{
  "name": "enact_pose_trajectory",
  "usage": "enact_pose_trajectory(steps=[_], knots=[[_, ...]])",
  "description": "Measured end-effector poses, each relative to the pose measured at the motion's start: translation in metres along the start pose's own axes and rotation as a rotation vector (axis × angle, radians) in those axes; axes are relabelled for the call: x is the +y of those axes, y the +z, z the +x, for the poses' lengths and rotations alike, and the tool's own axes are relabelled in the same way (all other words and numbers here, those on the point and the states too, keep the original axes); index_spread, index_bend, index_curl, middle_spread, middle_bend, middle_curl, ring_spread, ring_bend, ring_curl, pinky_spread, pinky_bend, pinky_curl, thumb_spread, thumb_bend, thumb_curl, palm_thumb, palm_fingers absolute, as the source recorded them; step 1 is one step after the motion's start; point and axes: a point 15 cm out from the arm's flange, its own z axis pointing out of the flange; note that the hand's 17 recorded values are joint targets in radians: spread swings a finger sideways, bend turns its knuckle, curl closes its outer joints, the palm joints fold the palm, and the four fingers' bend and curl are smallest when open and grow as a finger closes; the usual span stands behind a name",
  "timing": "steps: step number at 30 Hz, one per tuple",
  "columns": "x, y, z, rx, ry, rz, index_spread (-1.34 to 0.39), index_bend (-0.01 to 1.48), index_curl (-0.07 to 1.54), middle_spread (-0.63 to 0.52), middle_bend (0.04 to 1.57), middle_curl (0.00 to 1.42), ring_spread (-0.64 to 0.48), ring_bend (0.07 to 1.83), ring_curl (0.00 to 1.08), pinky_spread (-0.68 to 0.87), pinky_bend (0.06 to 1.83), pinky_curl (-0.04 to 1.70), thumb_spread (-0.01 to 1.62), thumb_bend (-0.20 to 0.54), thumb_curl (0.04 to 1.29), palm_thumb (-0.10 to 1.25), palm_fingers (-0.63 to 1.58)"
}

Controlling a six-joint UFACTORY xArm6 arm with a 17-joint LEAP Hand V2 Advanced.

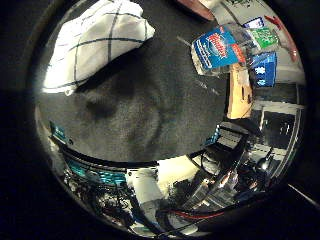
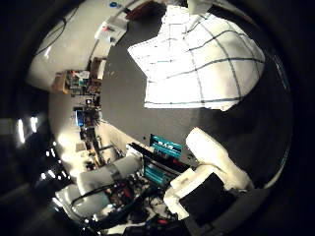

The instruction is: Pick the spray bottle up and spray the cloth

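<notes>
White hand [image 2: 211, 172] above dark mat [image 1: 145, 110], grasp state unclear; checked cloth [image 2: 202, 59], spray bottle [image 1: 225, 47] well apart

A wide stretch of dark mat [image 1: 145, 115] lies bare across the centre of the little finger side view, giving open room between the white checked cloth [image 1: 95, 40] at the upper left and the spray bottle [image 1: 225, 45] at the upper right, which are well apart. The bottle stands upright near the mat's edge, with a reddish object [image 1: 195, 9] close by at the top (too little shows to name it). In the thumb side view the cloth fills the upper centre, and the hand [image 2: 211, 172] occupies the lower right.
</notes>
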Motion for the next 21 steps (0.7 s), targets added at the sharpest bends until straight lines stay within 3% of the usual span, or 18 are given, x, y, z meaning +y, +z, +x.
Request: enact_pose_trajectory(steps=[21], knots=[[0.008, -0.015, 0.001, 0.002, -0.019, 0.008, -0.28, 0.19, 0.35, 0.15, 0.18, 0.29, 0.22, 0.19, 0.21, 0.41, 0.27, 0.32, 1.21, -0.014, 0.35, 0.82, 0.05]])
